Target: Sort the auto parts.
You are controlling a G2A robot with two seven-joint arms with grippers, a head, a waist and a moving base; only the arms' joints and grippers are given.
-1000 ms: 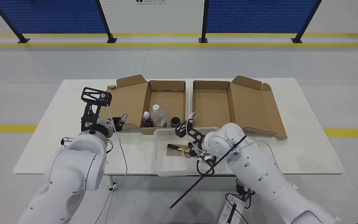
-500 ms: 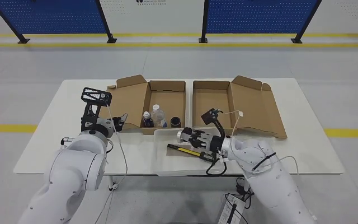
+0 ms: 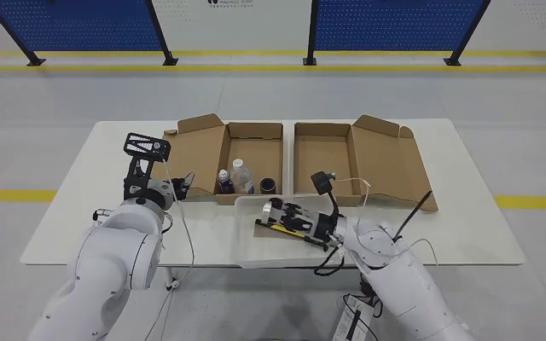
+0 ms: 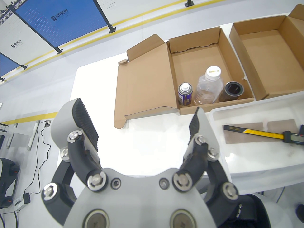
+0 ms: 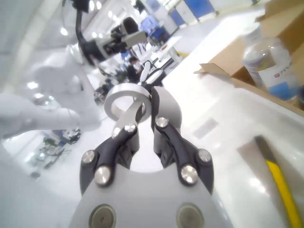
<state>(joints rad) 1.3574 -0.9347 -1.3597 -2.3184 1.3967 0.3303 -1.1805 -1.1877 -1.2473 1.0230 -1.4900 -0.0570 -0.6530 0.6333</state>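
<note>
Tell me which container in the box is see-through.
The middle one, the white-capped plastic bottle; the spray can is blue and the cylinder is black.

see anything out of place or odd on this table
The clear plastic bottle stands in the left cardboard box, between a spray can and a black cylinder; it looks like a bottle of rubbing alcohol, hardly an auto part. Nothing looks spilled.
</note>
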